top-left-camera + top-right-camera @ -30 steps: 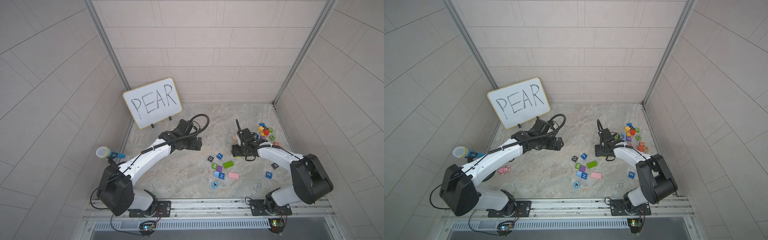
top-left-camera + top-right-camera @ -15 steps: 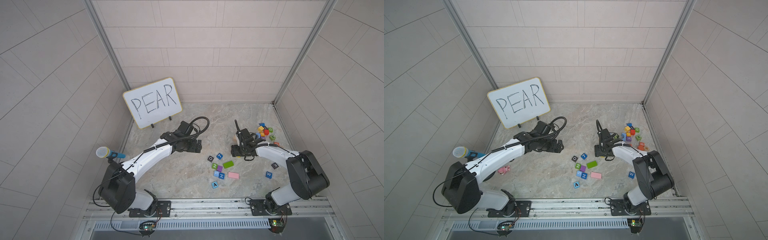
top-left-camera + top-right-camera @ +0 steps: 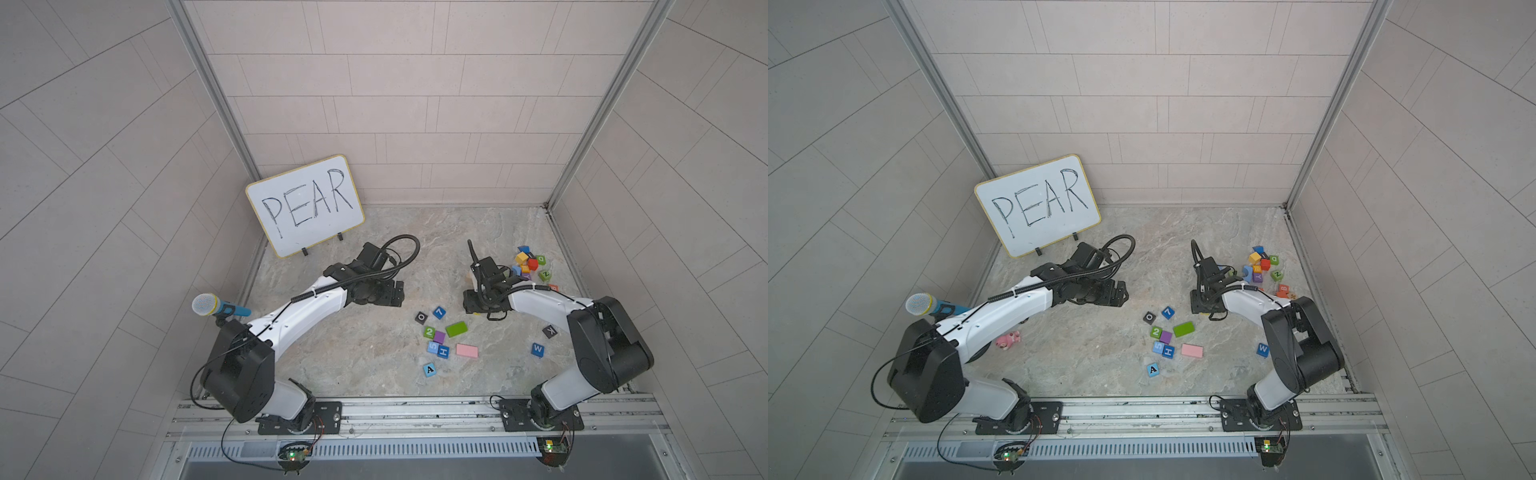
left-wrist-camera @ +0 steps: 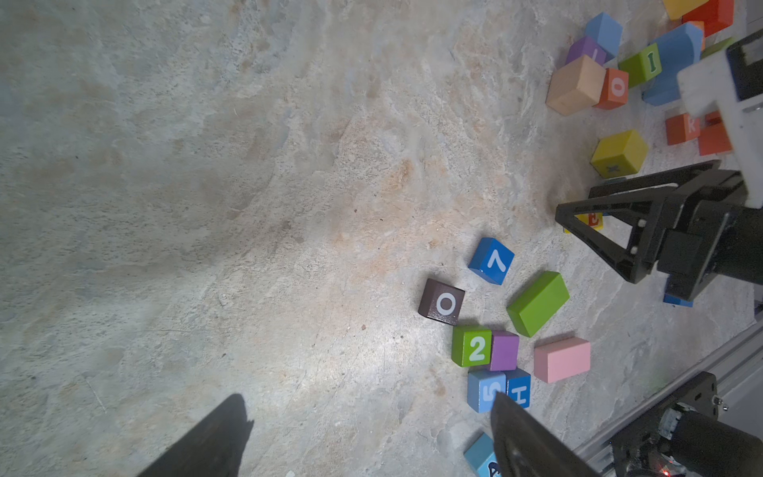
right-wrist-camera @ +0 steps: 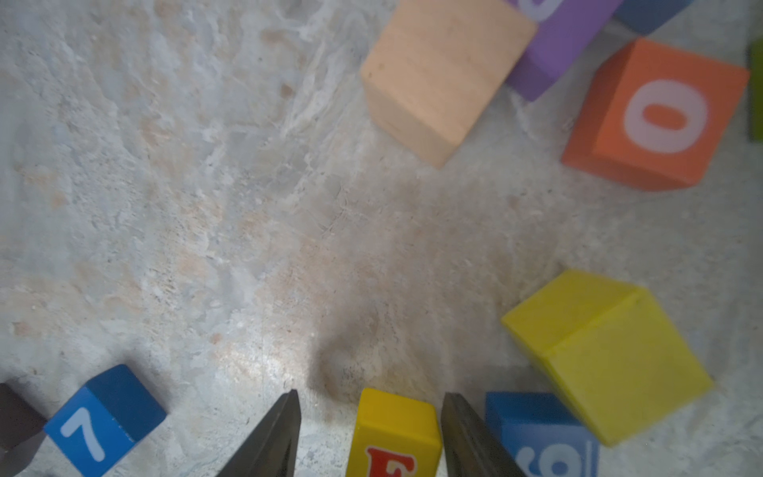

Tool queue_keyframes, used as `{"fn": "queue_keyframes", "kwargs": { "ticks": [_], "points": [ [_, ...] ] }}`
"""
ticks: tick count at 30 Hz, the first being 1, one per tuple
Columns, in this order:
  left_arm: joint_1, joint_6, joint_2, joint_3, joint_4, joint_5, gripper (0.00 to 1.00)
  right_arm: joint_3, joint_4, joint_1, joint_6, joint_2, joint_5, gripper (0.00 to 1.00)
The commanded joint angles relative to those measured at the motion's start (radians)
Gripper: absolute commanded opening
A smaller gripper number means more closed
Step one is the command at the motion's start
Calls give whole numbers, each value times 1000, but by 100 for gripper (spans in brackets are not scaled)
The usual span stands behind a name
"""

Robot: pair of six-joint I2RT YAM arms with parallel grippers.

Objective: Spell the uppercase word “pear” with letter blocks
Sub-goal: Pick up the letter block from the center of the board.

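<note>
**Fig. Approach to the E block**

Pale tiled cell over a marbled stone floor (image 3: 365, 374); whiteboard (image 3: 305, 205) lettered PEAR propped at 10 o'clock, evidently as the spelling model. At 3 o'clock of floor centre, right gripper (image 5: 371, 398) low over the yellow E block (image 5: 394, 433), jaws apart and straddling it: one finger at or nearly at a side face, the other clear of the opposite face, so not yet clamped. Probably squared to two flat faces for a firm pinch, letter face upward. Close crowding: blue 6 or 9 block (image 5: 536, 437) just beside the E, a likely snag. Left gripper (image 4: 368, 398) spread wide, holding nothing, over bare floor at 9 o'clock of the right, seemingly to keep clear. At 5 o'clock, light blue A block (image 3: 429, 369) alone, letter up. P and R blocks not made out in the pile (image 3: 528, 266) at 2 o'clock. No letters lined up yet.
</note>
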Motion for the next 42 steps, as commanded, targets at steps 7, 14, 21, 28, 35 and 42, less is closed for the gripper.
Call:
{"fn": "queue_keyframes", "kwargs": {
  "ticks": [7,14,21,28,35,42],
  "points": [
    [4,-2,13,7,8,-4,96,-4,-62,2,20,-23,16,55],
    [4,-6,16,-1,16,-5,96,-6,-64,5,30,-30,11,47],
    [7,-6,22,12,0,-24,96,17,-79,17,46,-28,19,40],
    [12,-8,20,6,-2,-34,96,24,-98,22,74,-25,42,33],
    [19,-9,24,18,-10,-47,96,58,-138,35,131,-25,73,30],
    [80,-12,16,60,-71,-63,96,130,-167,98,238,-25,93,30]
  ]
}}
